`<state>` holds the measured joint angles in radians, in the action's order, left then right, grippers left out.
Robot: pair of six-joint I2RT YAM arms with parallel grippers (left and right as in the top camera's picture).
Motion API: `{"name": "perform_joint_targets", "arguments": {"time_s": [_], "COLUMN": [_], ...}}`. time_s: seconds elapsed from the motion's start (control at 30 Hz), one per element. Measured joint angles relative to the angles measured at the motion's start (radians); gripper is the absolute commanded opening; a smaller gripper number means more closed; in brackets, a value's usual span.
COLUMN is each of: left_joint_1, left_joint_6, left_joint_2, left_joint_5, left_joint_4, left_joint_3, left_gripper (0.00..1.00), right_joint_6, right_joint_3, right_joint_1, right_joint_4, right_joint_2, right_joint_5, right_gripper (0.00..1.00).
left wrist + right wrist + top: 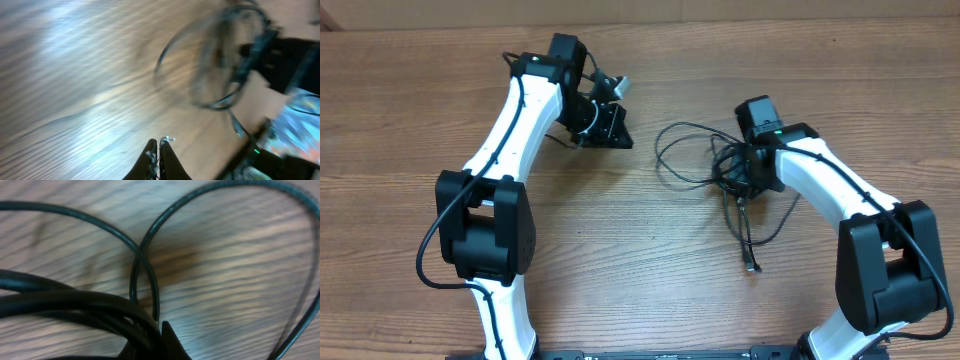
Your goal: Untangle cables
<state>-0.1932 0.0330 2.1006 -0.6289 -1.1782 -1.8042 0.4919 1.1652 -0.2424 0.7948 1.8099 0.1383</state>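
Wooden worktop (650,270), blurred in left wrist view. Left tool (158,150) closed, empty. Right tool (734,172) over bunched cables (75,301); grip hidden, cannot tell.

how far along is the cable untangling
Nothing looks done yet: the cables lie bunched in overlapping loops, one plug end trailing out. In hand: the right gripper sits at the bunch, its grip unclear. The left gripper is shut, empty and apart from them. All the separating is left.

Overhead top-down — wrist views close on cables (65,301)
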Motion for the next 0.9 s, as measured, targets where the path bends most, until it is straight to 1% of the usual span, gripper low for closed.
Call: {"name": "perform_joint_targets", "arguments": {"time_s": [0.07, 0.13, 0.17, 0.2, 0.23, 0.27, 0.33, 0.4, 0.47, 0.53, 0.6, 0.67, 0.73, 0.87, 0.9], "left_joint_1": [0.005, 0.006, 0.006, 0.006, 0.006, 0.006, 0.011, 0.012, 0.005, -0.013, -0.039, -0.072, -0.11, -0.176, -0.192], "left_joint_6": [-0.037, -0.094, -0.119, -0.143, -0.16, -0.167, -0.154, -0.116, -0.074, -0.048, -0.029, -0.028, -0.034, -0.064, -0.073], "left_joint_2": [0.0, 0.0, 0.0, 0.0, 0.0, 0.0, 0.0, 0.0, 0.0, 0.0, 0.0, 0.0, 0.0, 0.0, 0.0], "left_joint_5": [0.09, 0.22, 0.279, 0.332, 0.364, 0.377, 0.348, 0.261, 0.159, 0.09, 0.049, 0.018, 0.008, 0.0, 0.0], "left_joint_4": [-0.001, -0.007, -0.013, -0.018, -0.021, -0.023, -0.019, -0.018, -0.021, -0.024, -0.027, -0.027, -0.026, -0.011, -0.002], "left_joint_3": [0.0, 0.0, 0.0, 0.0, 0.0, 0.0, 0.0, 0.0, 0.0, 0.0, 0.0, 0.0, 0.0, 0.0, 0.0], "left_gripper": [0.04, 0.04, 0.06, 0.11, 0.2, 0.31, 0.51, 0.67, 0.72, 0.76, 0.77, 0.77, 0.8, 0.95, 0.97], "right_joint_6": [0.005, 0.005, 0.006, 0.006, 0.006, 0.006, 0.006, 0.008, 0.021, 0.041, 0.063, 0.084, 0.103, 0.152, 0.164], "right_joint_3": [-0.005, -0.01, -0.013, -0.016, -0.022, -0.027, -0.039, -0.048, -0.049, -0.049, -0.049, -0.049, -0.049, -0.049, -0.049], "right_joint_1": [0.009, 0.008, 0.006, 0.006, 0.006, 0.006, 0.006, 0.006, 0.006, 0.006, 0.006, 0.006, 0.006, 0.006, 0.006], "right_joint_4": [0.003, 0.002, 0.0, -0.002, -0.007, -0.01, -0.017, -0.024, -0.034, -0.055, -0.085, -0.114, -0.133, -0.157, -0.165], "right_joint_2": [0.0, 0.0, 0.0, 0.0, 0.0, 0.0, 0.0, 0.0, 0.0, 0.0, 0.0, 0.0, 0.0, 0.0, 0.0], "right_joint_5": [0.002, 0.005, 0.005, 0.005, 0.004, 0.004, -0.005, -0.031, -0.066, -0.107, -0.159, -0.215, -0.271, -0.344, -0.355], "right_gripper": [0.04, 0.04, 0.04, 0.04, 0.04, 0.04, 0.04, 0.04, 0.04, 0.04, 0.04, 0.04, 0.04, 0.04, 0.04]}}
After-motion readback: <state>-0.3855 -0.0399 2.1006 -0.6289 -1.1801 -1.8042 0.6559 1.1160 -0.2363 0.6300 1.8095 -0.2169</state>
